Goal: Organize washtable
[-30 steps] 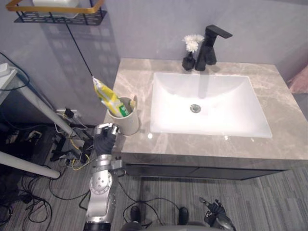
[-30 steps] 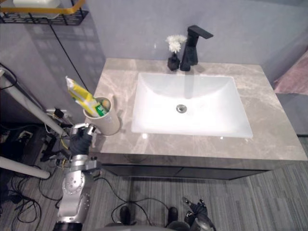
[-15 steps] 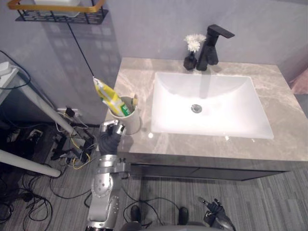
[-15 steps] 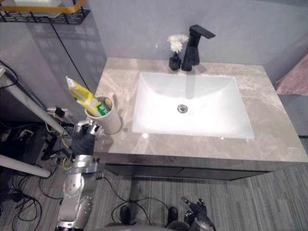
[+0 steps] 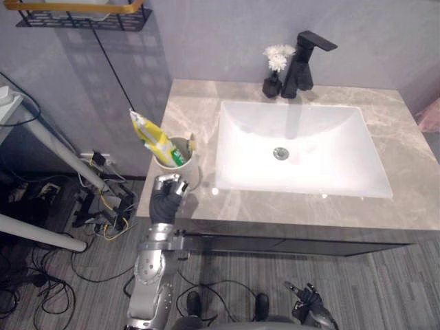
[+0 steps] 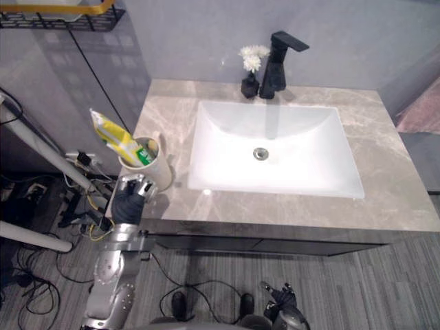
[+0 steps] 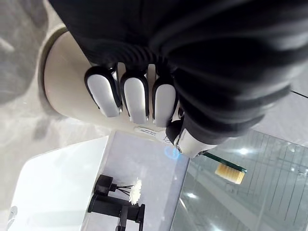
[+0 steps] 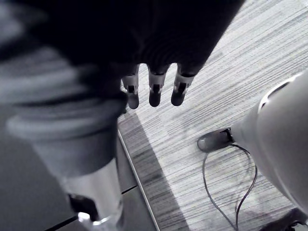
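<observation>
Up at the front left corner of the veined grey marble counter (image 5: 405,172) with the left hand (image 5: 167,199): curls silver fingers (image 7: 135,98) against the smooth rounded wall of the beige cup (image 5: 185,177), thumb alongside, without clasping it. Stands upright near the edge, just left of the glossy white rectangular basin (image 5: 302,151). Holds a crumpled yellow toothpaste tube (image 5: 152,137) leaning out leftwards, plus a toothbrush (image 5: 192,144). Behind the basin, an angular matte black faucet (image 5: 302,58), just beside a small black vase (image 5: 271,87) of white flowers (image 5: 277,56). Down low over striped grey flooring (image 8: 231,72), the right hand (image 8: 154,89): hangs loose, fingers relaxed, holding nothing.
</observation>
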